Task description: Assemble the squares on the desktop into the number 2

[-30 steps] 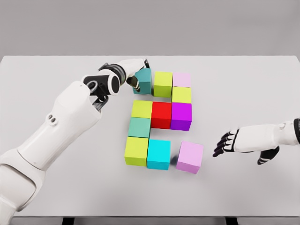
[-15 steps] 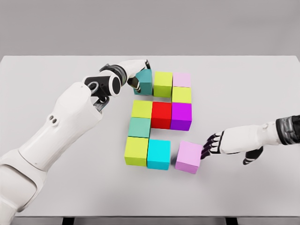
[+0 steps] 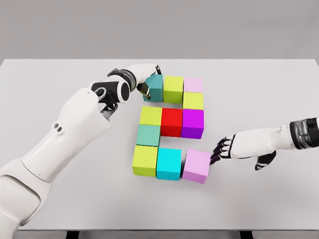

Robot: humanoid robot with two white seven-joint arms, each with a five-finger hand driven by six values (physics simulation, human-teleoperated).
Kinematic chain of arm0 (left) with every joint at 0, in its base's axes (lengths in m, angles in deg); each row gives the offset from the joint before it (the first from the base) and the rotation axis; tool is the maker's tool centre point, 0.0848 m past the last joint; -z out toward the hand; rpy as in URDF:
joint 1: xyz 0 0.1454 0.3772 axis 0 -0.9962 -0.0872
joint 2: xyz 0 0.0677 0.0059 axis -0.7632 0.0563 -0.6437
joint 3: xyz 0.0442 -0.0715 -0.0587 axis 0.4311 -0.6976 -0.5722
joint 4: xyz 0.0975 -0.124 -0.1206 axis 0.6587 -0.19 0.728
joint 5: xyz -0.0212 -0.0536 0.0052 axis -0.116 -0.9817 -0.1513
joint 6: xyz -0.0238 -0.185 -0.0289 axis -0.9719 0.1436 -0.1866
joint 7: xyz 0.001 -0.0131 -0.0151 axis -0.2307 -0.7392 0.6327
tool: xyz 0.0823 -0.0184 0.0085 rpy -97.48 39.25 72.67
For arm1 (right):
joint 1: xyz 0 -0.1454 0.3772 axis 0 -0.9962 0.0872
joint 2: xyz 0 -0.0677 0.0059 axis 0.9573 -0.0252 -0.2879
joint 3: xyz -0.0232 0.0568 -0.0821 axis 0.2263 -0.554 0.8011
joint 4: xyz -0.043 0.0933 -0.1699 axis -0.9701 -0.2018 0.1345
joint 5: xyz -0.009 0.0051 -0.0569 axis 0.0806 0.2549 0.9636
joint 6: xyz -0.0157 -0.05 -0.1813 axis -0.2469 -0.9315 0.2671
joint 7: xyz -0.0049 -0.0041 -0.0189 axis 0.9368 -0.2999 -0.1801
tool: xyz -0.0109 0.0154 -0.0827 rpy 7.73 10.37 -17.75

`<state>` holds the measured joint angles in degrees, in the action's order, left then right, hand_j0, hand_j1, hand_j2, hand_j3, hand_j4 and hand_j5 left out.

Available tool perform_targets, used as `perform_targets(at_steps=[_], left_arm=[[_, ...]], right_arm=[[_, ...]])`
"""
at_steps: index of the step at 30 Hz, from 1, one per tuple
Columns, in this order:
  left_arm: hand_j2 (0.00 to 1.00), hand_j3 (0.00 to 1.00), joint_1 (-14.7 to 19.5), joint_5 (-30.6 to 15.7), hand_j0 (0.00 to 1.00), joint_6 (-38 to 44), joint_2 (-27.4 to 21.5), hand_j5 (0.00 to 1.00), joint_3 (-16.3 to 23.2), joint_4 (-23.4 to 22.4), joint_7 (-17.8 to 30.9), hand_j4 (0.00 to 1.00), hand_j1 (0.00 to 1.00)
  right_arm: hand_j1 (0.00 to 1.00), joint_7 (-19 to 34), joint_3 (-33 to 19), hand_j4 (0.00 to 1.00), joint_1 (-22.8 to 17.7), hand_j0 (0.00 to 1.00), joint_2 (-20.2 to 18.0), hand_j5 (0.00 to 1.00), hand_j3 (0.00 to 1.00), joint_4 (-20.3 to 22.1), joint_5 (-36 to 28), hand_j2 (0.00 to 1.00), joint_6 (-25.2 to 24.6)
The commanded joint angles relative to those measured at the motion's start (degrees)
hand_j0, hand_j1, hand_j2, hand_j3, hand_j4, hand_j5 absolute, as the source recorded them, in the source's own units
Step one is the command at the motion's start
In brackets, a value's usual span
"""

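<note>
Cubes are grouped at the centre of the white table [image 3: 259,89], arranged in three rows joined by single blocks, the whole figure's long axis running from the far edge toward the near edge of the frame.

Top row, left to right: teal cube [image 3: 154,86], yellow-green cube [image 3: 173,88], pale pink cube [image 3: 193,84]. Below the pink one a second yellow-green cube [image 3: 193,101] is set, linking down to the middle row.

Middle row: yellow-green cube [image 3: 150,116], red cube [image 3: 172,121], magenta cube [image 3: 193,122], faces touching. A sea-green cube [image 3: 148,135] sits under the row's left end.

Bottom row: lime cube [image 3: 145,160], cyan cube [image 3: 169,163], and a lilac cube [image 3: 196,166] just beside the cyan one. The lilac cube is turned slightly off the grid, its near side swung left; whether it touches the cyan cube cannot be told.

The right hand [image 3: 225,148] is seen at centre right, its dark fingertips [image 3: 215,154] extended and pressed to the lilac cube's right face, nothing grasped.

The left hand [image 3: 143,79] is seen at upper centre, fingers curved around the teal cube's left and far sides; a firm grip cannot be confirmed.
</note>
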<state>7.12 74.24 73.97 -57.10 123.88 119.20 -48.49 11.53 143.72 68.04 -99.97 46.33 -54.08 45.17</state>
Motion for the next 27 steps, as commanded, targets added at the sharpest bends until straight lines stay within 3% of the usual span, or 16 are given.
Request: perform_targets(at_steps=[1,18,23,27], left_arm=[[0.74,0.74,0.0,0.2,0.74,-0.1,0.0,0.74,0.0,0.0,0.0,0.74,0.74],[0.88,0.88,-0.1,0.4,0.88,-0.1,0.3,0.88,0.0,0.0,0.0,0.88,0.88],[0.88,0.88,-0.1,0.5,0.88,-0.1,0.3,0.88,0.0,0.0,0.0,0.88,0.88],[0.96,0.96,-0.1,1.4,0.96,-0.2,0.3,0.96,0.0,0.0,0.0,0.96,0.96]], right_arm=[[1.0,0.0,-0.2,1.0,0.0,1.0,0.3,1.0,1.0,-0.2,-0.4,1.0,-0.1],[1.0,0.0,-0.5,1.0,0.8,1.0,2.1,1.0,1.0,-0.2,-0.6,1.0,-0.1],[1.0,0.0,-0.7,1.0,0.9,1.0,1.1,1.0,1.0,-1.9,-0.6,1.0,-0.1],[1.0,0.0,-3.4,1.0,0.9,1.0,-1.2,1.0,1.0,-3.4,-0.8,1.0,-0.1]])
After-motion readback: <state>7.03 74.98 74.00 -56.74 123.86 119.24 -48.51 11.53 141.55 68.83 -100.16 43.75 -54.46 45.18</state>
